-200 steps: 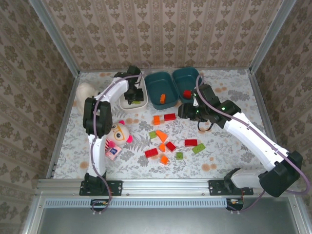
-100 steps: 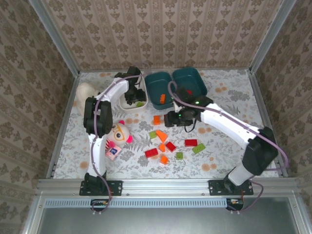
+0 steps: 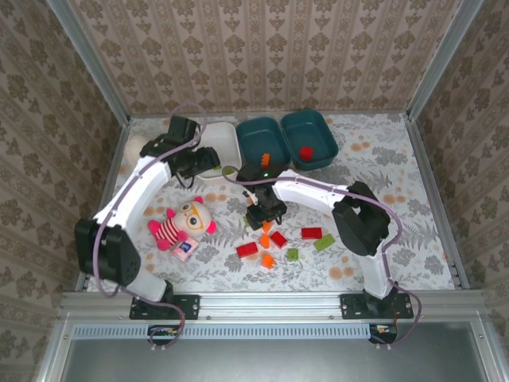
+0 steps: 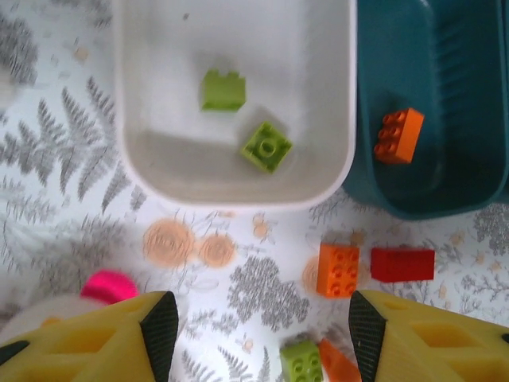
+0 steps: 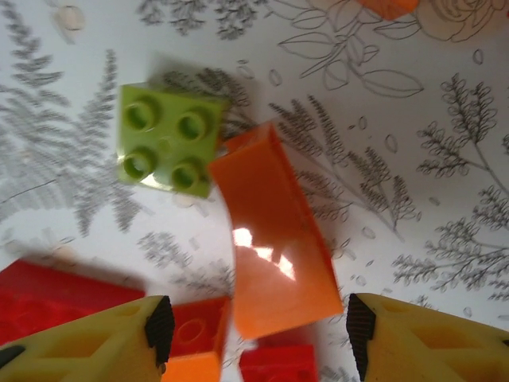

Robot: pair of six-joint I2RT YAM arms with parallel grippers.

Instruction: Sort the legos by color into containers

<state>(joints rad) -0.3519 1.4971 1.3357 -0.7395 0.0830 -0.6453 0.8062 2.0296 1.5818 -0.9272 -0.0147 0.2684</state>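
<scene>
While the left gripper (image 4: 262,338) hangs with fingers apart and empty, the white tray (image 4: 159,72) just ahead holds two green legos (image 4: 266,146), and the teal tray (image 4: 453,72) ahead-right holds one orange lego (image 4: 398,135). The right gripper (image 5: 254,334) has its fingers spread astride an orange wedge (image 5: 274,239), not pinching it; a green brick (image 5: 169,139) lies ahead-left.

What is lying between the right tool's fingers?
An orange wedge brick lies there, with the right tool open around it; the right wrist view shows it.
</scene>
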